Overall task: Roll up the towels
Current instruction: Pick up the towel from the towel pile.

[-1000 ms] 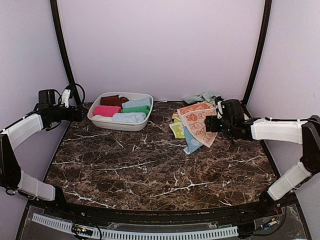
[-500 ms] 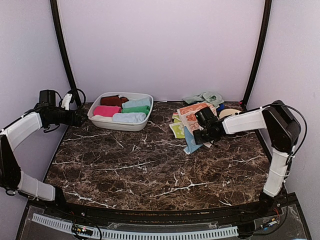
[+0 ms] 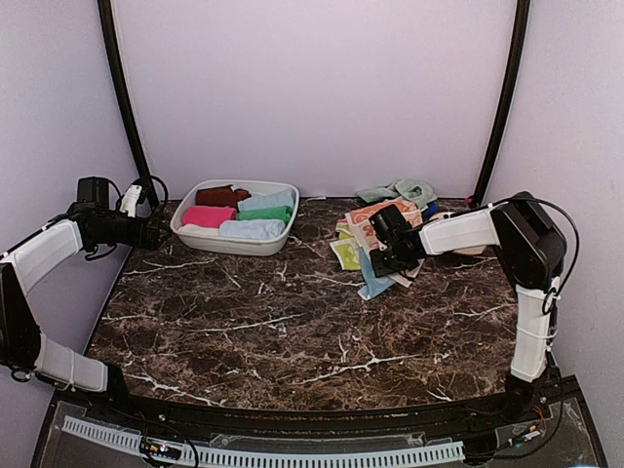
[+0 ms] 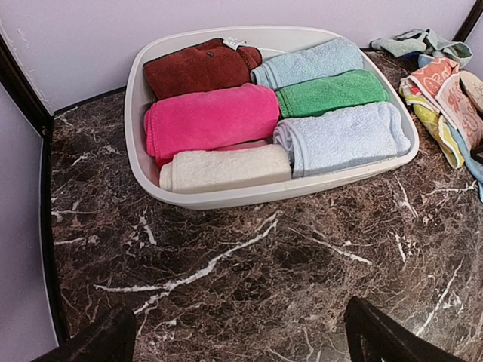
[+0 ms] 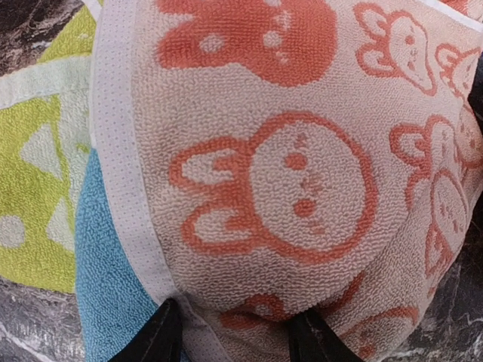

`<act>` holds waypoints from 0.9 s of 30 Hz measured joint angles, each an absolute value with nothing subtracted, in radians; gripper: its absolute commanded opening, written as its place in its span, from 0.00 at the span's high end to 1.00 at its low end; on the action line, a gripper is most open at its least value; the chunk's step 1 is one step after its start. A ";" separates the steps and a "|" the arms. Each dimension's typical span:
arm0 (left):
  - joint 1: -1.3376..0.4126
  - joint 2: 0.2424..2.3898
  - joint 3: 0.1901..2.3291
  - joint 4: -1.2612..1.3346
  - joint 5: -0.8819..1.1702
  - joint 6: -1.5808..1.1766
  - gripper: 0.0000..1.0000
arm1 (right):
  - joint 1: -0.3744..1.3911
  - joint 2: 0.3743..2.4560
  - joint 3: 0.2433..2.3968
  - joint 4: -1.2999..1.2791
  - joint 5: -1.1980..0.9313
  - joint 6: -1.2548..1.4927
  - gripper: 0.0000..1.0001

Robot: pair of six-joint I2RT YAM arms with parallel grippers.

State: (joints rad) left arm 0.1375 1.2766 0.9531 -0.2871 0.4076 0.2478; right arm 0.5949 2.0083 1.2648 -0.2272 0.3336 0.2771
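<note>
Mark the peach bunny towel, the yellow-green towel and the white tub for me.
peach bunny towel [image 5: 302, 181]: right wrist view, on a bunny face.
yellow-green towel [image 5: 34, 264]: right wrist view, its green field.
white tub [image 4: 226, 197]: left wrist view, its near wall.

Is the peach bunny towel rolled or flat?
Flat: the peach bunny towel lies spread atop the pile, prints showing; right gripper straddles its edge.

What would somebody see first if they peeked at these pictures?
Probably the bunny towel, peach-orange, atop a messy pile at the far right of the table, with the right hand straddling its edge. Then the white tub at the far left, packed with rolled towels, the pink roll brightest.
</note>
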 measured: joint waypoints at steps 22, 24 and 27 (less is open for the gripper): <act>0.138 1.277 0.953 -0.295 0.414 0.255 0.01 | 0.573 1.888 1.380 -0.365 0.327 0.262 1.00; 0.138 1.277 0.953 -0.297 0.417 0.255 0.02 | 0.573 1.846 1.395 -0.371 0.335 0.255 1.00; 0.138 1.277 0.955 -0.307 0.427 0.255 0.02 | 0.574 1.796 1.418 -0.389 0.337 0.244 1.00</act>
